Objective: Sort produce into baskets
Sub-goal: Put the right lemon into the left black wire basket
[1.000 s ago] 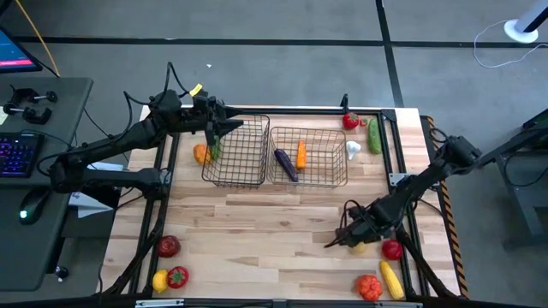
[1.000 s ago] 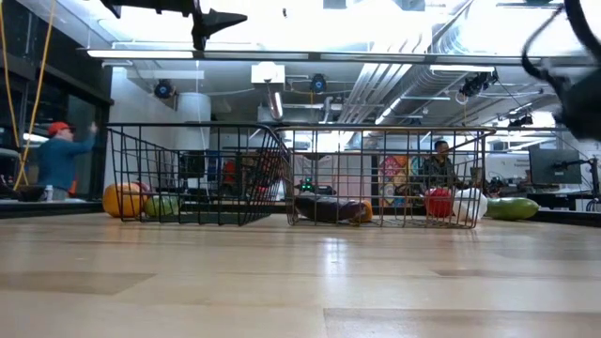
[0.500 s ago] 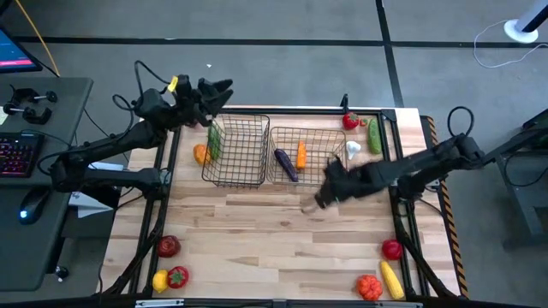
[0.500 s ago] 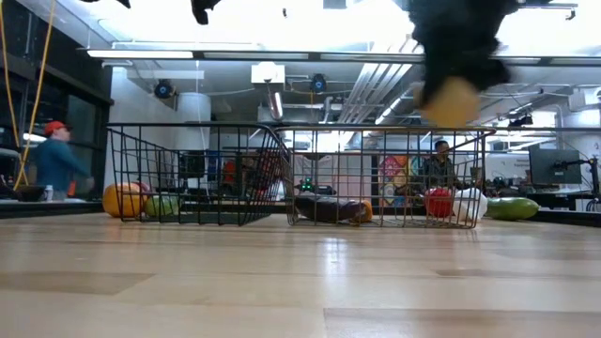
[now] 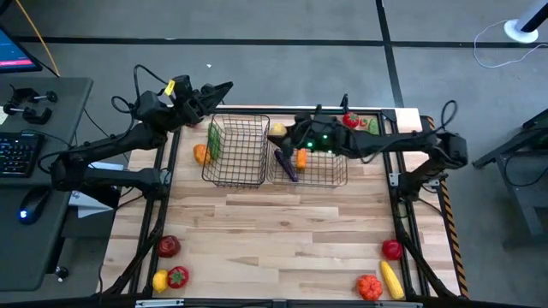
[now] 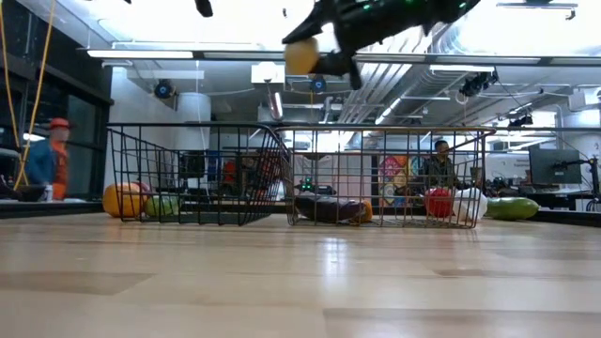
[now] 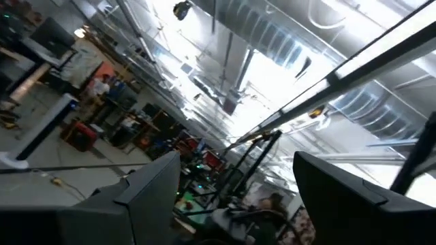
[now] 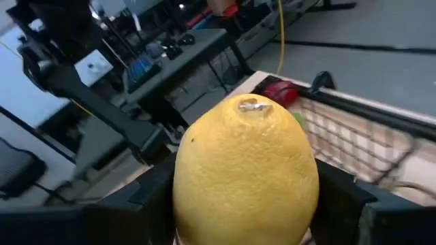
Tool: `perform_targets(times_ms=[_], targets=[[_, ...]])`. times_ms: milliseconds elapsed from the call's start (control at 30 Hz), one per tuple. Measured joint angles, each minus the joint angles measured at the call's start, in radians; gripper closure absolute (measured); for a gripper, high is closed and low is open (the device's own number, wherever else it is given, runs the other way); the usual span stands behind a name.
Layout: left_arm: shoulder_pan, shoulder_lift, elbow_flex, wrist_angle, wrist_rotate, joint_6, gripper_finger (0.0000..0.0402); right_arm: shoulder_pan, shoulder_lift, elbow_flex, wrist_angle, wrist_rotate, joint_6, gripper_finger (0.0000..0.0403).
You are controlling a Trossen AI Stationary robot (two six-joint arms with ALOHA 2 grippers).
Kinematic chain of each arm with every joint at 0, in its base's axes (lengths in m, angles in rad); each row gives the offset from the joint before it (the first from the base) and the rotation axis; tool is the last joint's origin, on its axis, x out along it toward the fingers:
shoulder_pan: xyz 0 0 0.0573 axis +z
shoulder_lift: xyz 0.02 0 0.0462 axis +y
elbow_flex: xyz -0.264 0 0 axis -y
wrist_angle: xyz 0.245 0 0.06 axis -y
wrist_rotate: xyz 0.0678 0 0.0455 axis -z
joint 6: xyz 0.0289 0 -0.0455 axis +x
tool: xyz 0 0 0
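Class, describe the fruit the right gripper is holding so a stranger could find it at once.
Start at the two wire baskets at the table's far edge. The right gripper reaches over them from the right, shut on a yellow lemon held in the air above the gap between them. It is the only piece of produce off the table; the aubergine and carrot lie inside the right-hand basket.

This is a robotics lab in an open industrial hall. Exposed ducts point(image 6: 413, 70) and strip lights point(image 6: 188, 53) run overhead, a keyboard point(image 5: 19, 154) and mouse point(image 5: 26, 210) sit on a desk at nine o'clock of the wooden bench point(image 5: 274, 231), and people work at monitors point(image 6: 554, 166) beyond.
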Motion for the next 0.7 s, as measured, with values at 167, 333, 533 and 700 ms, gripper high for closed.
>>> perform_targets(times_ms=[167,333,533,700], targets=[[-0.005,-0.021,0.000,-0.001,0.162,-0.001,0.0126,0.006,0.152,0.100,0.020,-0.015,0.036,0.0164],[-0.001,-0.076,0.000,-0.008,0.354,0.000,0.0126,0.021,0.318,0.265,0.014,-0.018,0.038,0.0164],[-0.001,-0.142,0.000,-0.063,0.470,0.001,0.0126,0.053,0.461,0.496,-0.196,0.000,-0.044,0.0159],[-0.001,-0.191,0.000,-0.113,0.526,0.001,0.0126,0.067,0.540,0.697,-0.481,0.006,-0.080,0.0124]])
